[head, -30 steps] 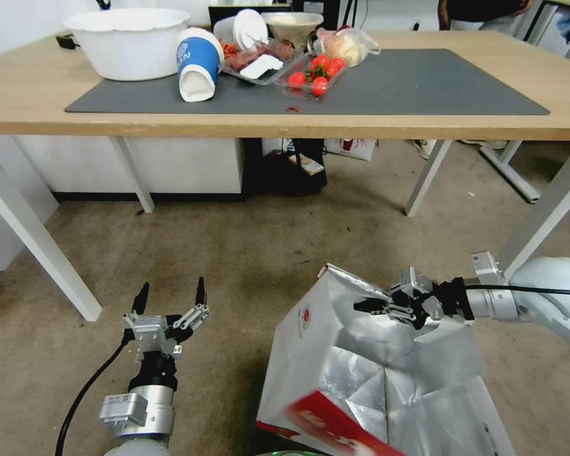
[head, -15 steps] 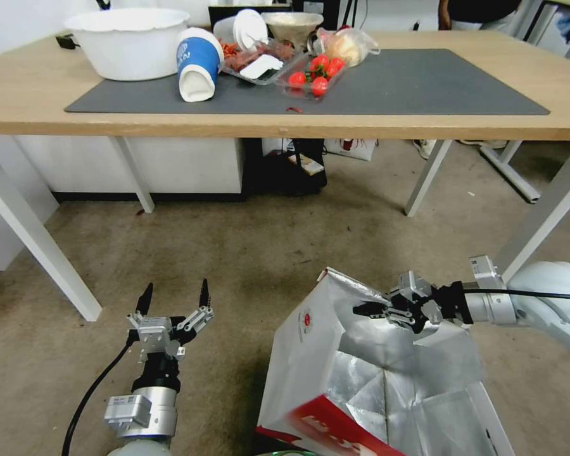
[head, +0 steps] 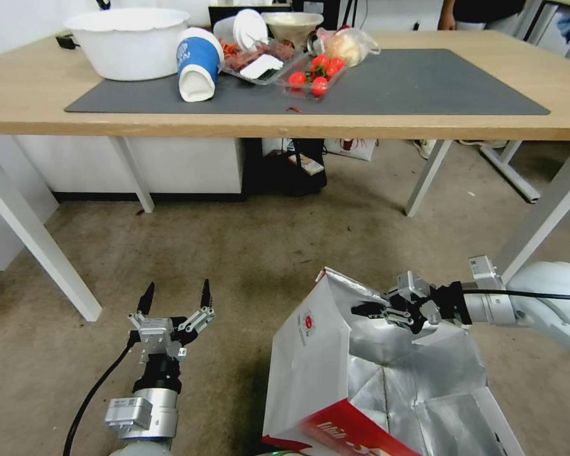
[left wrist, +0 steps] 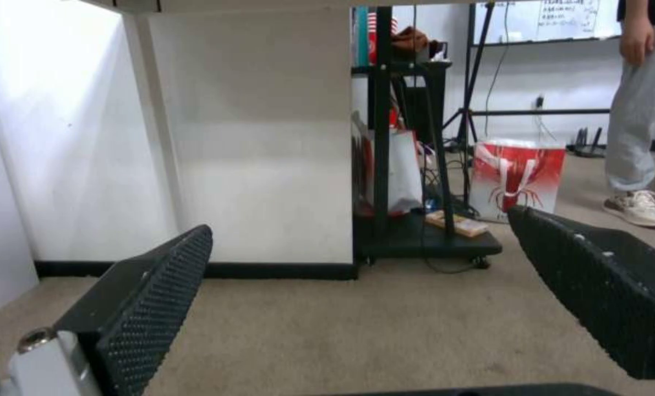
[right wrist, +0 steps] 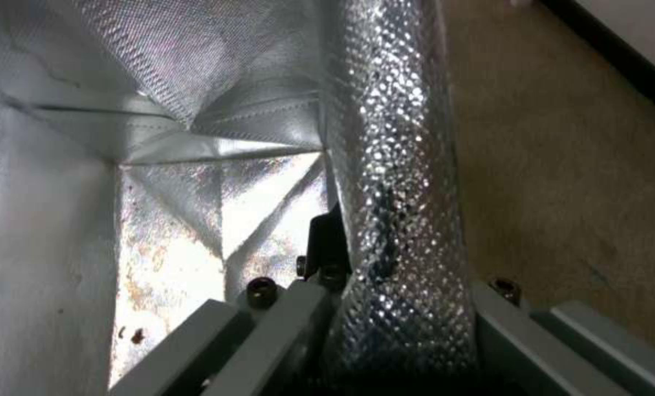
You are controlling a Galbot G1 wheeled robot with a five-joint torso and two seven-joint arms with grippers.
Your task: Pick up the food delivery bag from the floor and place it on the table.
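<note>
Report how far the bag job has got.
Done: the right gripper is shut on the foil-lined rim of the food delivery bag, one finger inside. In hand: the bag hangs tilted low over the floor. The left gripper waits open beside it. Left: raising the bag onto the table.

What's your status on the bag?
Right claw shut on the food delivery bag rim. Left claw open, idle over the floor. Table mat half free.
</note>
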